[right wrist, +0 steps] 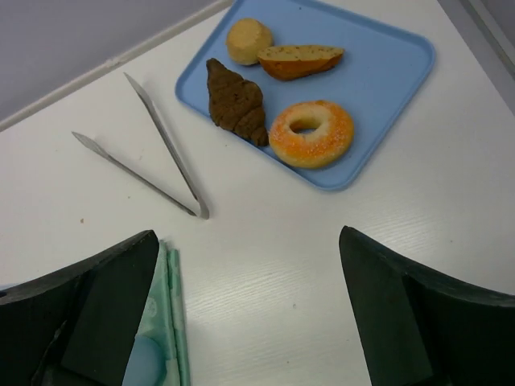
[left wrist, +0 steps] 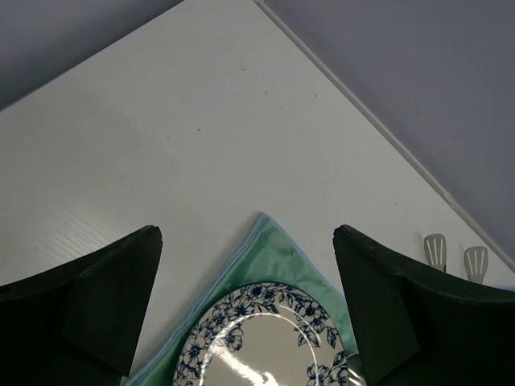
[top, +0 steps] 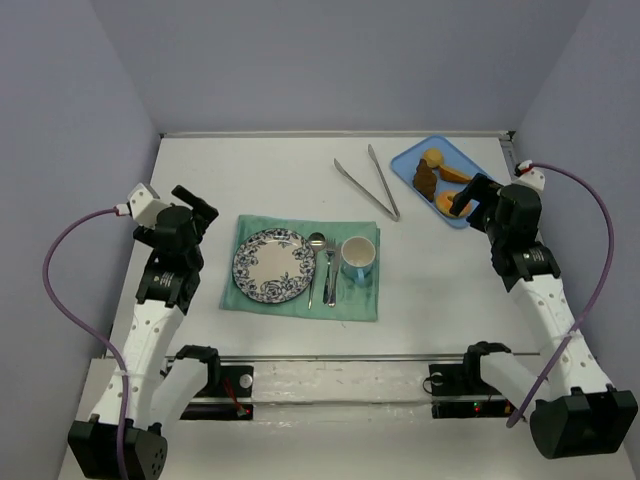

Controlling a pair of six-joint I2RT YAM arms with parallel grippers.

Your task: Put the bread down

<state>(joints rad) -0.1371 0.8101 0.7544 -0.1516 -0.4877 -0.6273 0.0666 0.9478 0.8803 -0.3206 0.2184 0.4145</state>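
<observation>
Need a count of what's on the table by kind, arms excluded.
Bread: 4 (bun, roll, croissant, doughnut)
Tray: 1
Tongs: 1
Plate: 1
Mug: 1
Cutlery: 3 (spoon, two more)
Mat: 1
Total: 12

The top camera is looking down from above and behind the arm bases over the whole surface (top: 290, 170). The left wrist camera is peering closely past the left gripper (left wrist: 247, 241) at the plate (left wrist: 265, 330) just ahead. The right wrist camera is facing the tray (right wrist: 386, 64) and tongs (right wrist: 163, 141) beyond the right gripper (right wrist: 248, 237). Both areas are also showing from the top.
</observation>
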